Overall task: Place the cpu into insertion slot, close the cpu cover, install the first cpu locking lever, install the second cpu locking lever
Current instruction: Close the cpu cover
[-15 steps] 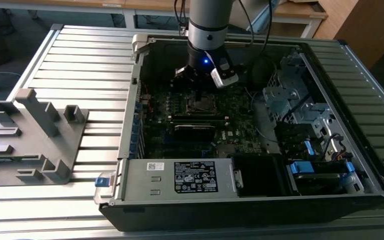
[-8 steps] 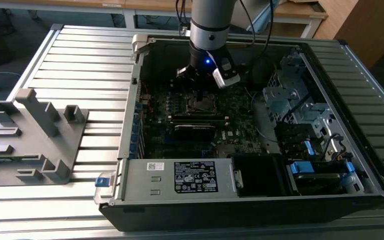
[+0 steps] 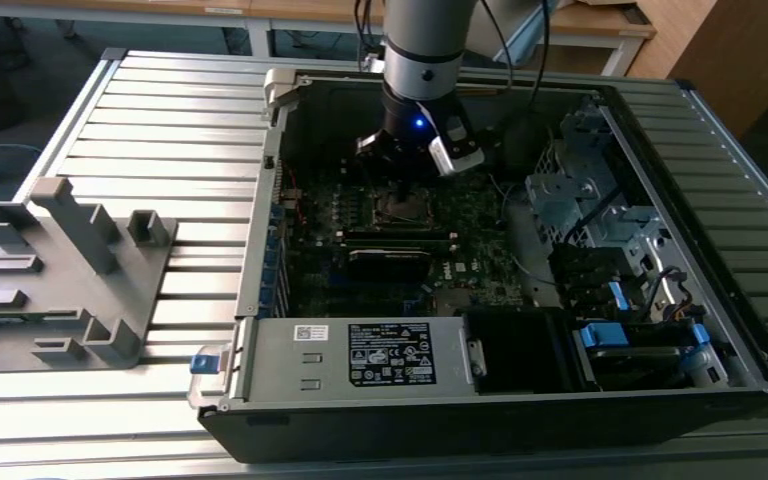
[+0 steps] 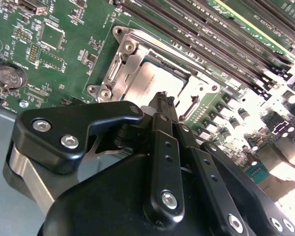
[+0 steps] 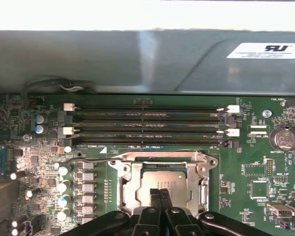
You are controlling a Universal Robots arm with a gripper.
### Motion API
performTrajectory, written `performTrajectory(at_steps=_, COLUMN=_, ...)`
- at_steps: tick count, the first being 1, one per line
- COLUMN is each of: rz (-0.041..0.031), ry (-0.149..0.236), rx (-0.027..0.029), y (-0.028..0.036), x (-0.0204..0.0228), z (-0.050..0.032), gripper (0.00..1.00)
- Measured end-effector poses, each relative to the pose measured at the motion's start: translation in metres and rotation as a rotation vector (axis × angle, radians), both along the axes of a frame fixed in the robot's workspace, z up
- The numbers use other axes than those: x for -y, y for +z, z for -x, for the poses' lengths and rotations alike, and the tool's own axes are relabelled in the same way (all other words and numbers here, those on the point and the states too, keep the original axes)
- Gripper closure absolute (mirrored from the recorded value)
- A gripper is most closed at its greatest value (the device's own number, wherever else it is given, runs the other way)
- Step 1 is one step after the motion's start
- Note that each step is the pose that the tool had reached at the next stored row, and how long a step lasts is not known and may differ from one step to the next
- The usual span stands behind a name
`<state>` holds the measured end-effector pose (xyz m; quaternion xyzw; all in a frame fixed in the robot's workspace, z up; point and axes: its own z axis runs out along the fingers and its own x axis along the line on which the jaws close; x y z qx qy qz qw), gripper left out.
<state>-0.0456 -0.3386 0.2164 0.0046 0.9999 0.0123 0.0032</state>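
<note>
Since the tool (image 5: 160,196) hangs clenched on nothing, its tip right over the cpu (image 5: 173,181), the step in hand looks like pressing the cpu cover (image 5: 130,182) flat, so the push should land squarely on that frame, not on the chip. Directly beneath the tip the cpu sits in the insertion slot (image 5: 206,164), a dull silver-grey square showing through the cover's cut-out centre.

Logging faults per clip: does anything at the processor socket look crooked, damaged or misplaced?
Nothing stands out. The chip lies square and flat, the metal frame sits level around it, and the tool hovers over the chip.
</note>
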Motion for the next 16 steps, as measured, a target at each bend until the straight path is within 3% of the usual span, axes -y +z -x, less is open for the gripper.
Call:
performTrajectory(at_steps=10, rz=-0.0001, ry=0.000, rx=0.0000, y=-0.0001, x=0.0000, z=-0.0114, gripper=0.90)
performTrajectory(at_steps=16, rz=0.0000, ry=0.004, rx=0.0044, y=-0.0002, x=0.0000, z=-0.0085, gripper=0.90)
